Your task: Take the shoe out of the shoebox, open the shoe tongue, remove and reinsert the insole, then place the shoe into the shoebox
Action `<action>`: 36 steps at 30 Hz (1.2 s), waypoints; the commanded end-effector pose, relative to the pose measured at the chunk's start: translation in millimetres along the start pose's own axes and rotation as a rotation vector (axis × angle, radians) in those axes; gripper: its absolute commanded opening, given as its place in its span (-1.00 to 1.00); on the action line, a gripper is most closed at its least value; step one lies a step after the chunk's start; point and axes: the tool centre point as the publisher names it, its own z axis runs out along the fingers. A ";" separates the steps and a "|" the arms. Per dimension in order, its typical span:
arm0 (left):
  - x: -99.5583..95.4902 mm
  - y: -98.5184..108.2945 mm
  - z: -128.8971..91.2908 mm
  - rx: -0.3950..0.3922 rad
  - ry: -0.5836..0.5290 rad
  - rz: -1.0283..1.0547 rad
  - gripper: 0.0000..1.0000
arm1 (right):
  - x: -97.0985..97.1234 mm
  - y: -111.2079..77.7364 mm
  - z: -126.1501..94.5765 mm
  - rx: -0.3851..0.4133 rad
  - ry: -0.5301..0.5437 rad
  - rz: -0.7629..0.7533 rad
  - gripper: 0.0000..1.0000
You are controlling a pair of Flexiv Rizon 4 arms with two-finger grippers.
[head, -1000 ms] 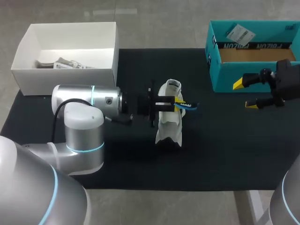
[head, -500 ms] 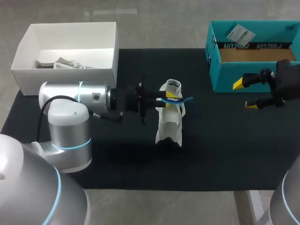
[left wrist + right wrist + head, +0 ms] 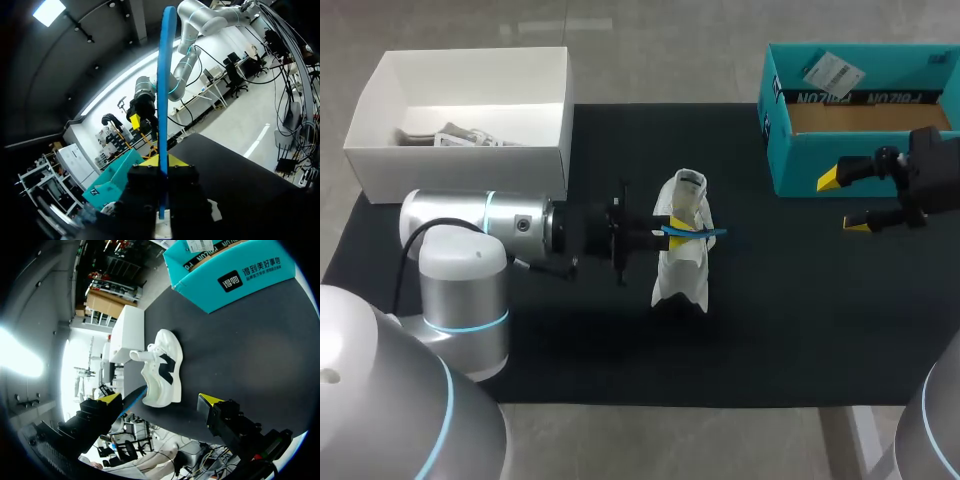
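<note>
My left tool point(image 3: 680, 232) clenches insole point(image 3: 163, 90) by its edge over shoe point(image 3: 682, 272), probably to slide it | my right tool point(image 3: 842, 201) released, parked clear beside shoebox point(image 3: 865, 150)

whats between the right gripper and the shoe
Bare mat lies between the right gripper and the shoe, save the end of the insole poking past the shoe; the head view shows it.

The lower end of the blue insole point(image 3: 165, 75) vanishes inside the left end effector point(image 3: 161, 162), which hides most of the white shoe point(image 3: 162, 231); the teal shoebox point(image 3: 860, 130) is cropped.
</note>
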 end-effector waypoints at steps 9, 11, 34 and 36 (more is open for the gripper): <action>15.5 27.6 -3.7 0.004 0.028 0.000 -1.00 | 0.7 -0.9 0.2 -0.001 -0.004 0.002 1.00; 14.3 32.5 -1.3 0.005 0.029 -0.006 -1.00 | 0.7 -0.9 0.2 -0.001 -0.004 0.002 1.00; 14.4 77.1 -4.9 -0.069 0.088 -0.001 -1.00 | 0.7 -0.9 0.2 -0.001 -0.004 0.002 1.00; 13.5 80.6 -4.3 -0.077 0.090 0.004 -1.00 | 0.7 -0.9 0.2 -0.001 -0.004 0.002 1.00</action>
